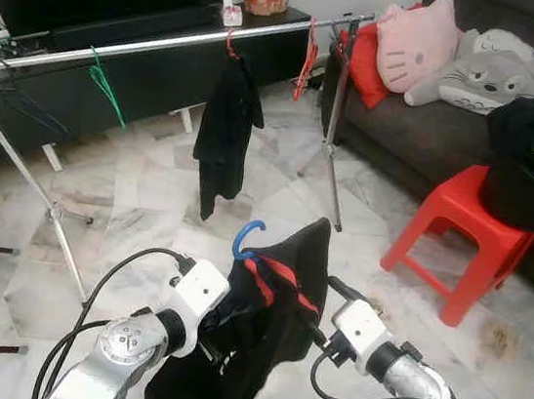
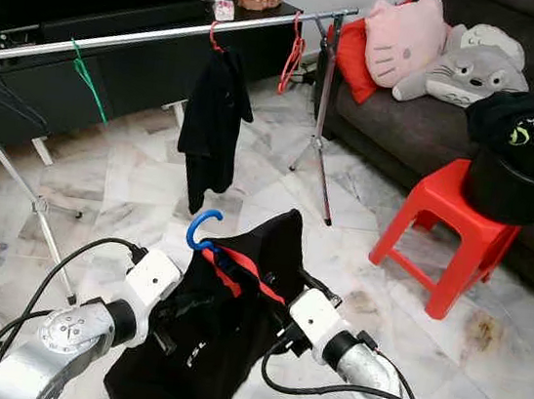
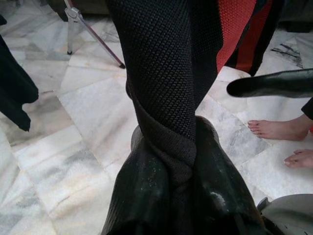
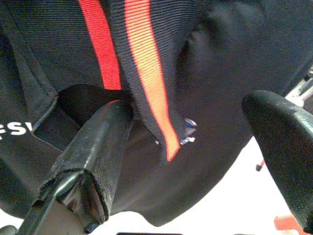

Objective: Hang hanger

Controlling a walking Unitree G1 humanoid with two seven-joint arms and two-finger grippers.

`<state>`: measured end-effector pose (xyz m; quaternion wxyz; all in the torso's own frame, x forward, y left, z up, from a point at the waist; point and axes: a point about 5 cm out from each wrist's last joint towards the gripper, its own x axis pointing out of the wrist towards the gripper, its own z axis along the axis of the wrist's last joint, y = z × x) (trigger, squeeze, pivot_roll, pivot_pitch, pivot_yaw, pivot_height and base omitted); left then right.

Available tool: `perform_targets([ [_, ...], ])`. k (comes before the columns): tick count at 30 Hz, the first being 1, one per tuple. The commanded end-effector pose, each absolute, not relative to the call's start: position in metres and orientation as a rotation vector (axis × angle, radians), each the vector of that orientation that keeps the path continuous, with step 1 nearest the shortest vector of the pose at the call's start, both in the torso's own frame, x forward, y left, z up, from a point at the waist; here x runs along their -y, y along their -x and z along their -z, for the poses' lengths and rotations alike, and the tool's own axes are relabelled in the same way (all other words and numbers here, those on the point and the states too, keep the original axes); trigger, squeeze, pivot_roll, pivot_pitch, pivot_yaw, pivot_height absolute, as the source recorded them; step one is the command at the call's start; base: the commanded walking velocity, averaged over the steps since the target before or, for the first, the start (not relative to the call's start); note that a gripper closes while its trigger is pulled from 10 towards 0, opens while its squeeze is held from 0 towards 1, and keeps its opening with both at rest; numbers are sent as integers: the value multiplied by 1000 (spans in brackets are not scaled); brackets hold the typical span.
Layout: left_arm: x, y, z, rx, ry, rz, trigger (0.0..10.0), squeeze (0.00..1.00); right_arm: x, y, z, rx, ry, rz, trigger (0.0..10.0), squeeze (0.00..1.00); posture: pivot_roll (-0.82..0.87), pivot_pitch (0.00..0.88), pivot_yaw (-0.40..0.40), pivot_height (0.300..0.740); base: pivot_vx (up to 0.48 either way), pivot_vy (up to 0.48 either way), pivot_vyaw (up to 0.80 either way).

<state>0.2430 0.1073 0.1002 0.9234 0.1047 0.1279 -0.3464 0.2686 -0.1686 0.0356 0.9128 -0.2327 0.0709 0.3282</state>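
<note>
Hanging from a blue hanger point(image 1: 247, 237), a black garment with red stripes point(image 1: 278, 304) is being held up between the two arms, in front of the clothes rail point(image 1: 169, 44) and well apart from it. The blue hook is standing free above the cloth, pointing toward the rail.

The left pincer point(image 3: 168, 161) is gripping the garment: in the left wrist view both of its black fingers point(image 3: 142, 196) are pressing together on a twisted fold of the black mesh cloth. The right pincer point(image 4: 195, 147) is standing with its fingers apart; one finger point(image 4: 98, 142) is touching the edge of the garment beside the red stripe, and the other one is staying free of the cloth.

On the rail, a black shirt point(image 1: 226, 135) is hanging from a red hanger point(image 1: 232, 42), near the middle. A green hanger point(image 1: 107, 90) is hanging empty more to the left end of the rail, and another red hanger point(image 1: 308, 59) is hanging near the right end.

To the right of the rail, a red stool point(image 1: 464, 235) is carrying a black bucket point(image 1: 529, 195) with dark clothes in it. Behind the stool, a sofa point(image 1: 424, 132) is holding a pink plush cushion point(image 1: 415, 47) and a grey plush toy point(image 1: 490, 76). In the left wrist view, bare feet of a person point(image 3: 279, 129) are standing on the marble floor point(image 1: 147, 213).
</note>
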Motion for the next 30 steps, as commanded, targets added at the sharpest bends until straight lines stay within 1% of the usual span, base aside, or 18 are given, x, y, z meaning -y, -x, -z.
perform_targets([
  [1,-109,-248,-108,-216,-225,697,10000,0,163,-271,-37,-130,484,-696,0,0,-168,0,73,732,0,0,0],
  [3,-109,-248,-109,-215,-226,696,10000,0,162,-271,-37,-130,486,-700,0,0,-167,0,71,732,0,0,0],
  [4,-108,-249,-110,-211,-223,696,10000,0,159,-273,-34,-152,501,-709,10000,0,-164,0,70,732,0,0,0],
  [8,-108,-249,-109,-216,-219,689,10000,0,165,-276,-20,-276,542,-645,10000,0,-166,0,71,732,0,0,0],
  [11,-116,-255,-105,-221,-257,599,10000,0,173,-265,9,-497,492,-563,10000,0,-164,0,70,732,0,0,0],
  [12,-116,-255,-105,-221,-257,599,10000,0,173,-265,9,-497,492,-563,10000,0,-164,0,70,732,0,0,0],
  [13,-119,-258,-105,-217,-261,564,10000,0,177,-261,18,-576,455,-516,10000,0,-164,0,70,732,0,0,0],
  [15,-120,-260,-105,-216,-263,539,10000,0,182,-258,24,-638,426,-453,10000,0,-164,0,70,732,0,0,0],
  [16,-121,-262,-105,-212,-256,513,10000,0,183,-255,30,-679,307,-386,10000,0,-163,0,71,732,0,0,0],
  [21,-122,-265,-105,-207,-245,474,10000,0,187,-250,38,-744,204,-277,10000,0,-163,0,71,732,0,0,0],
  [22,-124,-266,-105,-208,-244,454,10000,0,189,-248,40,-764,143,-214,10000,0,-165,0,74,732,0,0,0],
  [23,-127,-268,-104,-207,-240,405,10000,0,195,-244,46,-817,24,-60,10000,0,-164,0,75,732,0,0,0],
  [24,-129,-269,-104,-207,-235,389,10000,0,197,-240,49,-841,-41,19,10000,0,-164,0,75,732,0,0,0],
  [26,-129,-270,-104,-205,-232,379,10000,0,199,-236,53,-869,-101,96,10000,0,-164,0,75,732,0,0,0],
  [27,-129,-270,-104,-205,-231,378,10000,0,199,-233,55,-884,-119,122,10000,67,-164,0,75,732,0,0,0],
  [28,-129,-270,-104,-203,-229,377,10000,0,200,-225,61,-916,-128,149,10000,251,-159,0,74,732,0,0,0],
  [29,-129,-270,-104,-202,-228,375,10000,0,200,-223,62,-924,-131,155,10000,910,-159,0,74,732,0,0,0],
  [30,-129,-270,-104,-201,-228,375,10000,0,199,-220,64,-943,-116,148,10000,1000,-156,0,73,732,0,0,0],
])
